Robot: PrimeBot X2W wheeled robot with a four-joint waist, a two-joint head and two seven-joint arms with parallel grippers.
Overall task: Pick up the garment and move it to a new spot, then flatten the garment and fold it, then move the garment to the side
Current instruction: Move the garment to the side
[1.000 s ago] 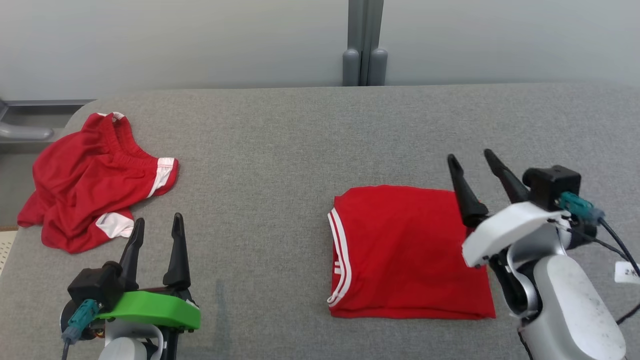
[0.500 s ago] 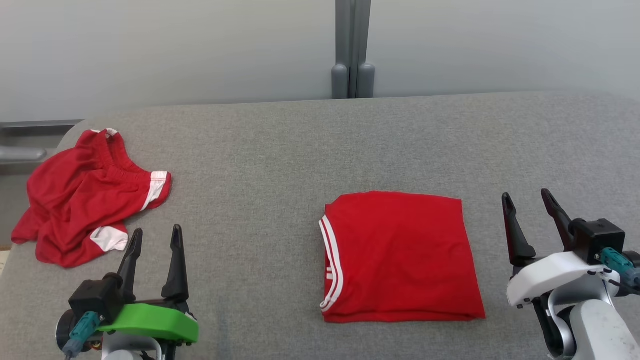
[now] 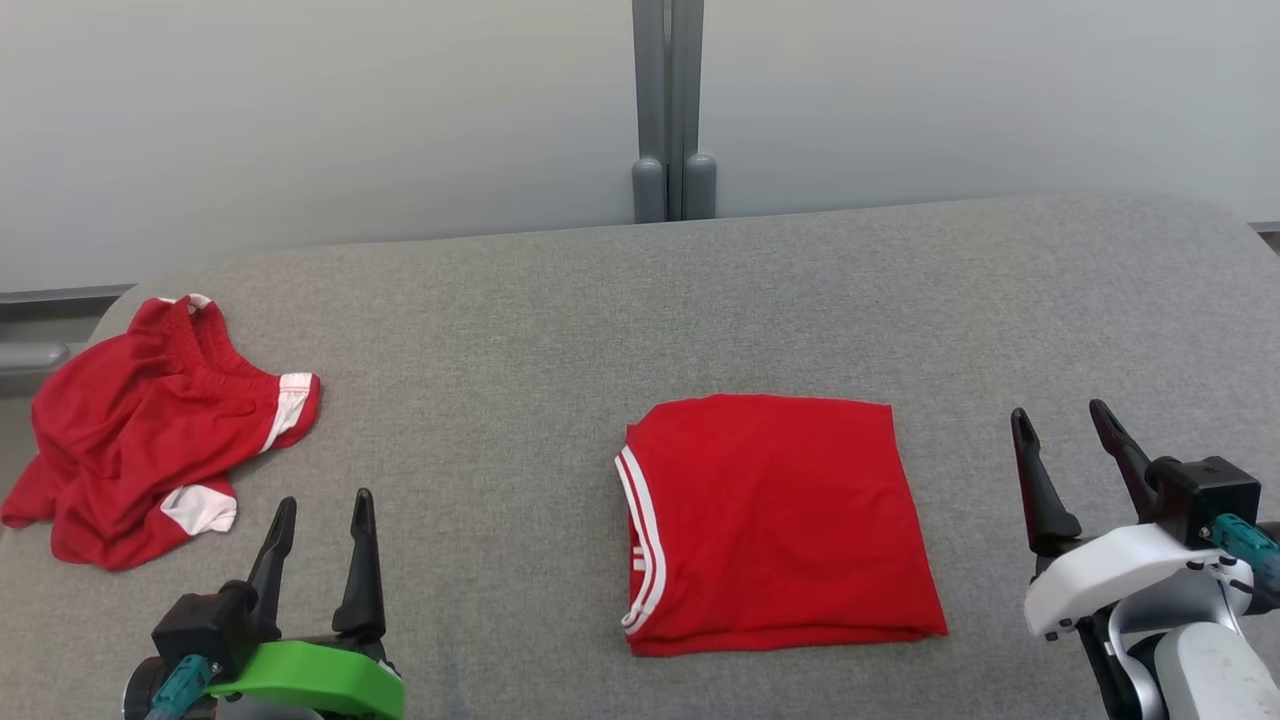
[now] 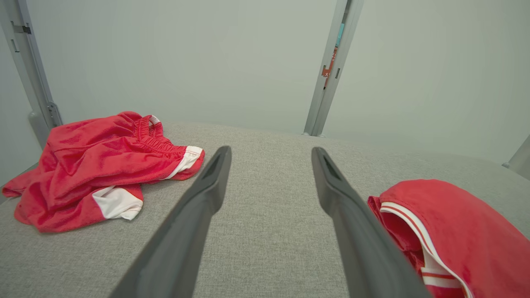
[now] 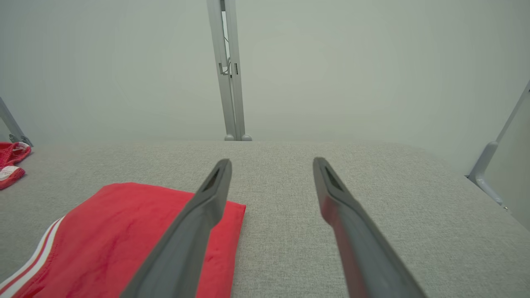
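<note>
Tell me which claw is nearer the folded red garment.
Right. The right claw is just right of the folded red garment, apart from it; the left claw is farther off, beyond its striped left edge.

Red shorts (image 3: 140,420) with white trim are seen crumpled at the left end of a grey fabric-covered table (image 3: 560,330). A grey vertical post (image 3: 668,100) is set against the pale wall (image 3: 300,120) behind it.

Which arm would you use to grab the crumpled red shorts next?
Probably left: the left gripper sits open right beside the crumpled red shorts, while the right gripper is beyond the folded red garment.
</note>
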